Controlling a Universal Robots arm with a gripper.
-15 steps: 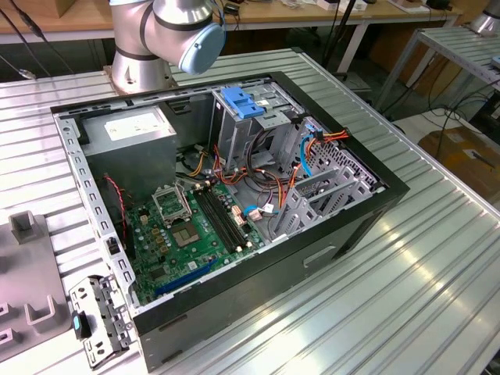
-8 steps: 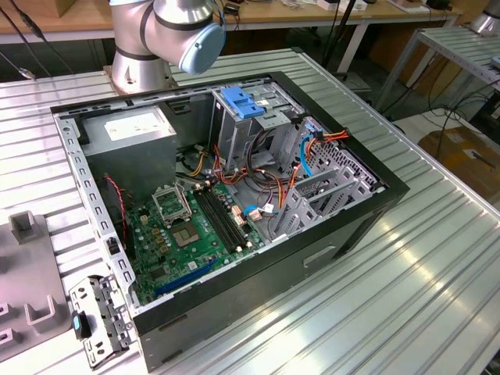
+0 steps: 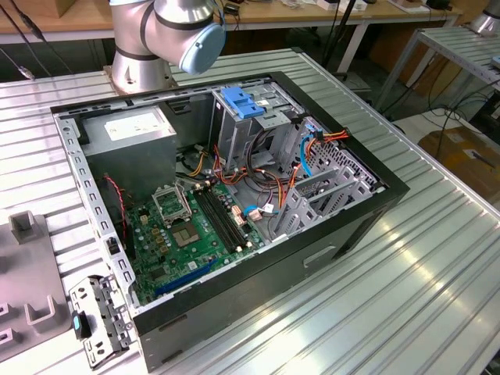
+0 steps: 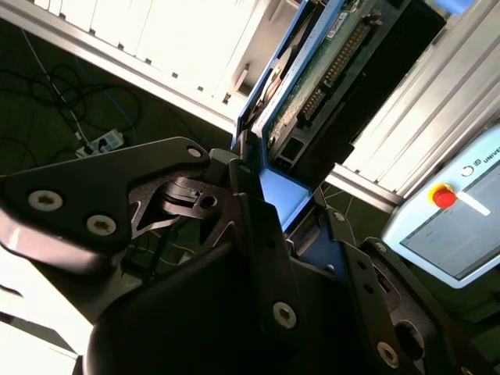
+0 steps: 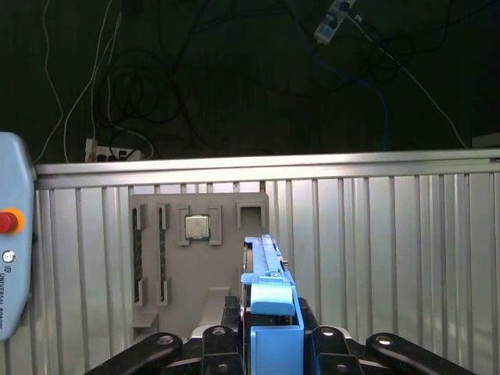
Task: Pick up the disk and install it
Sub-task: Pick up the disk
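First wrist view has the pincer (image 5: pixel 269 332) closed on the disk (image 5: pixel 266 269). The disk stands edge-on between the two black fingers (image 5: pixel 223 342), with its bright blue frame rising past the fingertips and touching nothing else. Beyond it lies the ribbed aluminium worktop (image 5: pixel 375 250). On the worktop sits a grey fixture tray (image 5: pixel 168 269) with a processor chip (image 5: pixel 197 226) seated in one of its pockets. A teach pendant (image 5: pixel 12 266) with a red stop button (image 5: pixel 6 222) shows at the edge of the picture, and loose cables (image 5: pixel 133 86) lie on the dark floor past the worktop's rail.

In the second wrist view the pincer (image 4: pixel 285 215) is seen from close behind. Its fingers (image 4: pixel 254 211) clamp the blue frame at one end of the disk (image 4: pixel 316 74), whose green circuit board and connector row face the camera. The teach pendant (image 4: pixel 449 234) is nearby, and a power strip (image 4: pixel 101 143) lies on the floor.

In the exterior view an open computer case (image 3: pixel 258 301) lies on its side on the worktop (image 3: pixel 406 297), with the robot arm (image 3: pixel 168 27) rising behind it. Inside are:
- a green motherboard (image 3: pixel 195 226);
- a grey power supply (image 3: pixel 129 129) with a white label;
- a metal drive cage (image 3: pixel 250 133) topped by a lighter blue ridged latch (image 3: pixel 238 101);
- bundles of orange and red wiring.

Toward the exterior view's left, the fixture tray (image 3: pixel 27 266) sits near the case. A small metal bracket (image 3: pixel 98 320) with a blue clip lies just beside the case's corner.
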